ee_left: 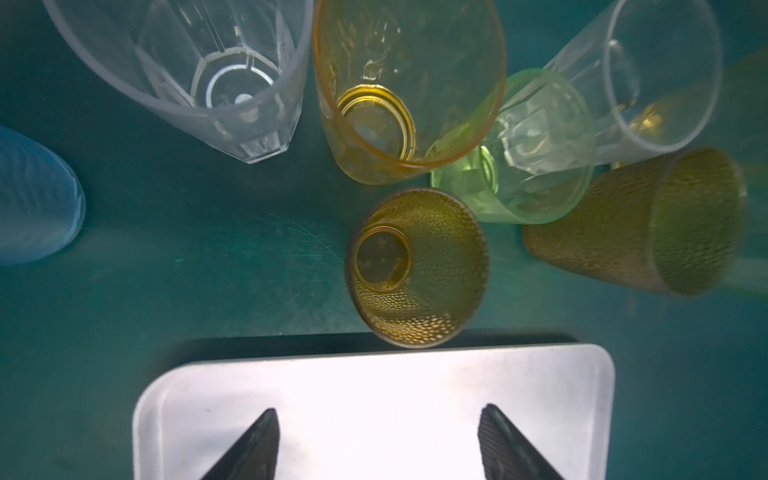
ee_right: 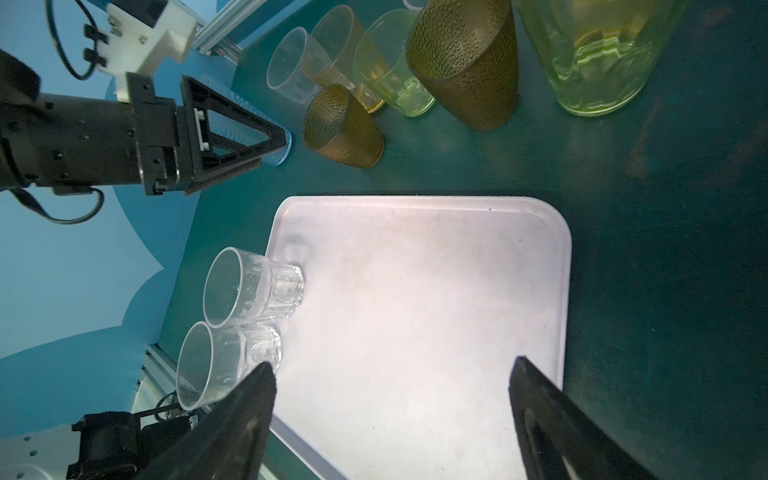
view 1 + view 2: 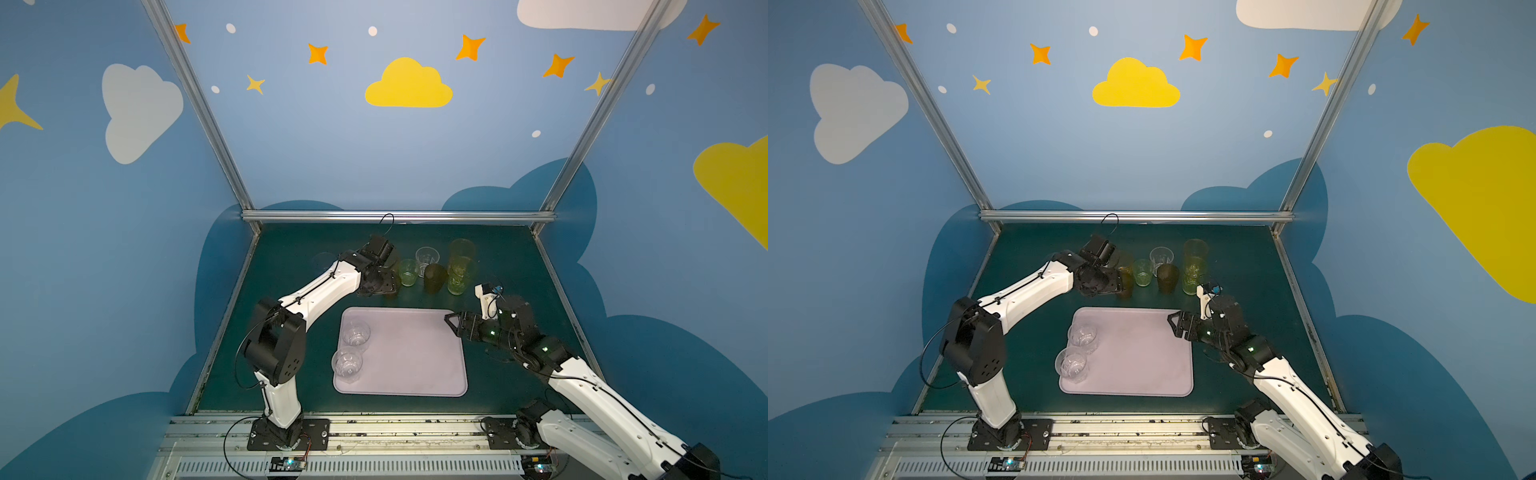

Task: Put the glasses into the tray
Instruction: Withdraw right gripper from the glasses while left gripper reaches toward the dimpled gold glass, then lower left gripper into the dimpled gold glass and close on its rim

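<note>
Already standing in the lilac tray (image 3: 415, 357), by its left edge: two short clear faceted glasses (image 3: 356, 332), upright and close side by side.

Not yet in the tray: a bunch of glasses packed close on the green table (image 3: 291, 374) behind it. Nearest the tray's far rim, a small brown dotted glass (image 1: 417, 266). Past that, an orange glass (image 1: 409, 87) and a green glass (image 1: 536, 149) just beside each other. Around them, a clear glass (image 1: 187, 70), a second brown glass (image 1: 665, 224), a pale blue glass (image 1: 33, 195) and a tall yellow-green glass (image 2: 598, 54).

Left gripper (image 1: 380, 409): jaws apart, nothing between them, up above the bunch. Right gripper (image 2: 392, 362): jaws wide apart, empty too, over the tray's right side.

Probably light, thin and hard, with smooth, slippery sides. Easy to tip, maybe easy to crack. Best to start with the small brown one: bumpy skin, likely a better hold, and out at the front. Pinch one wall at the rim, one finger in and one out, or squeeze gently across the middle. Go slowly, with neighbours so near.
</note>
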Tool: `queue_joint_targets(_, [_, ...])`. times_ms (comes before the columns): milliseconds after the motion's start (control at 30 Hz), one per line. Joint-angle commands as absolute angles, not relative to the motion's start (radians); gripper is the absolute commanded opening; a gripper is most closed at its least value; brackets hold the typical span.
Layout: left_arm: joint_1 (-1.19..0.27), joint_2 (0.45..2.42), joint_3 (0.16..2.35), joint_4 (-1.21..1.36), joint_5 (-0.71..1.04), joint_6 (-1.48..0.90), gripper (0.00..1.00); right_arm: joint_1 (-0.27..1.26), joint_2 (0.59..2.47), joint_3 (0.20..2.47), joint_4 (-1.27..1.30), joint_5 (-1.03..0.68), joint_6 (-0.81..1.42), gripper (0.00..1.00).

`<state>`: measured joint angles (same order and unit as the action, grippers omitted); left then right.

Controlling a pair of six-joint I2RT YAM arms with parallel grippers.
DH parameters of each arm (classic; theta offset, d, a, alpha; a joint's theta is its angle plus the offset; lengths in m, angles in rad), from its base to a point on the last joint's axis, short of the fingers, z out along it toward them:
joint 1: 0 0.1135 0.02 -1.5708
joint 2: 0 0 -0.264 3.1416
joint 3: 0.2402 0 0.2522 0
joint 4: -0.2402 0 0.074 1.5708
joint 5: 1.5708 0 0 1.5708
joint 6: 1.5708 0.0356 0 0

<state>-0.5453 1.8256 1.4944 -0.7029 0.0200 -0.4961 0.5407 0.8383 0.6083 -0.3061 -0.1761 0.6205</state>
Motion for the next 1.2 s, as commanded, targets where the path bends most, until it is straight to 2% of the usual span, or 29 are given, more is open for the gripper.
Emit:
queue_joint_targets(0, [-0.543,1.861,1.531,-0.748,-0.009,-0.478,0.67,0.537,0.805,0.59,-0.293,-0.166,0.619,0.87])
queue_joint_targets(100, [-0.54,1.887,1.554,-0.761,-0.012,-0.481,0.57,0.536,0.792,0.579,-0.288,-0.169,0.628,0.87])
queue_joint_targets(267, [-0.533,1.918,1.577,-0.77,-0.015,-0.486,0.47,0.535,0.789,0.56,-0.284,-0.171,0.646,0.87])
queue_joint_targets(933, [-0.504,1.969,1.619,-0.761,-0.003,-0.474,0.44,0.535,0.817,0.545,-0.261,-0.193,0.678,0.87])
queue_joint_targets(1167, [-0.495,1.994,1.64,-0.769,-0.021,-0.465,0.37,0.534,0.832,0.553,-0.255,-0.196,0.68,0.87])
